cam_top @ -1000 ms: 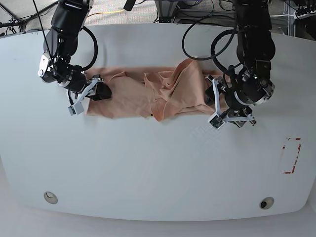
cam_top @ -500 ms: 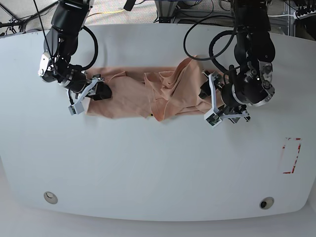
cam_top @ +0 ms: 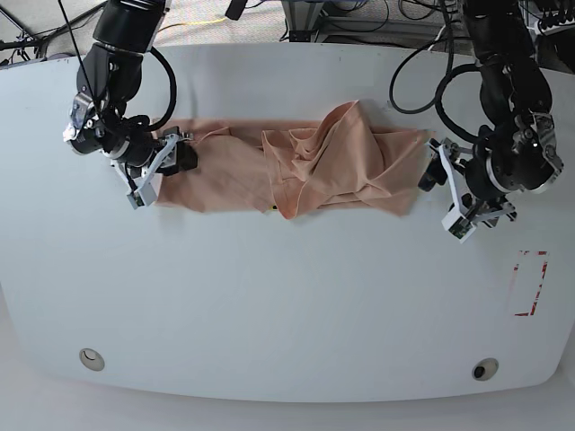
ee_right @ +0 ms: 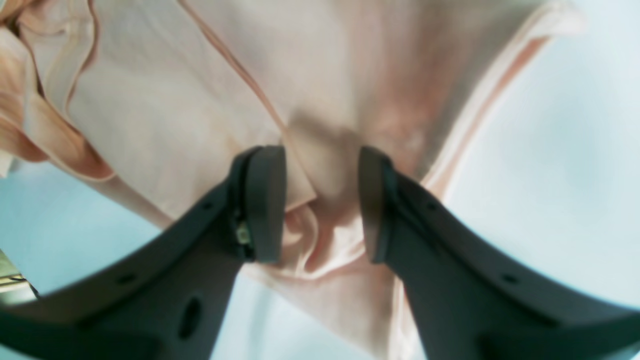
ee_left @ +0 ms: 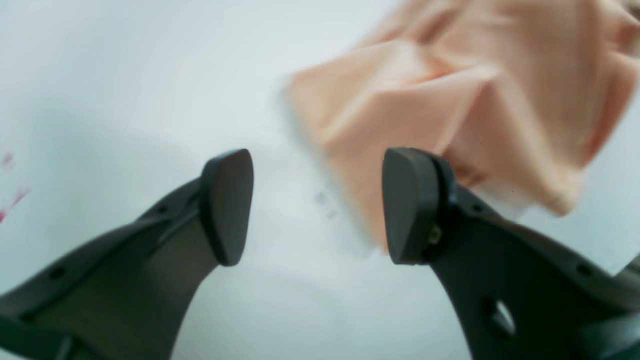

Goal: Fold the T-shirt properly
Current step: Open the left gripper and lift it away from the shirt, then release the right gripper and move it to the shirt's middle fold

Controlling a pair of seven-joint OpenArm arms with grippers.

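Left claw spread, empty, just off the T-shirt; right claw part-spread above the T-shirt, empty. T-shirt: rumpled strip on bench, folding judged unfinished.

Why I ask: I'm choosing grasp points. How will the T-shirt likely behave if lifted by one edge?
The T-shirt would likely hang limp: it lies in soft wrinkles and a bunched ridge mid-body. It probably drags rather than slides whole, being spread long across the table. Thin layered hems by the right gripper suggest a pinch may catch several layers.
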